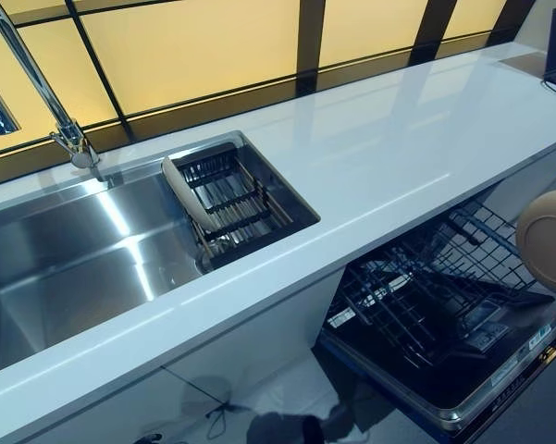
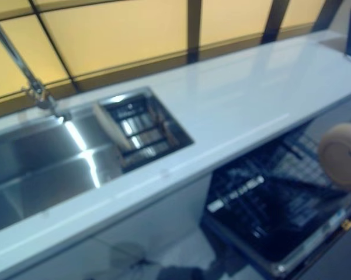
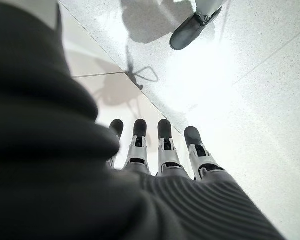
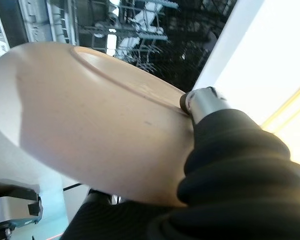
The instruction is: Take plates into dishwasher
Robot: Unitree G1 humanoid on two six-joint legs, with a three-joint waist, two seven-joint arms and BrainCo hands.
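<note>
A beige plate (image 1: pixel 548 240) hangs at the right edge of the head views, above the open dishwasher (image 1: pixel 444 324) at lower right. In the right wrist view the same plate (image 4: pixel 85 120) fills most of the frame, and the right hand (image 4: pixel 202 102) is clamped on its rim: the thumb presses on the plate's underside at the foot ring, while the fingers are hidden behind the plate. Past the plate, the dishwasher's dark wire rack (image 4: pixel 140 30) shows at the top of that view.

The rack (image 1: pixel 435 277) is pulled out below the white bench (image 1: pixel 398 157), which runs from lower left to upper right across the head views. A steel sink (image 1: pixel 92 250) is set into the bench at left centre, with a tap (image 1: pixel 46 92) rising at upper left. At the sink's right end sits a wire drainer (image 1: pixel 236 199), and a second plate (image 1: pixel 187 192) stands on edge in it, leaning against the drainer's left side.

The left hand (image 3: pixel 164 150) shows only in its own wrist view, its fingers straight and side by side, apart from everything, over a pale tiled floor (image 3: pixel 249 100). The hand's dark thumb tip shows at the top of that view.
</note>
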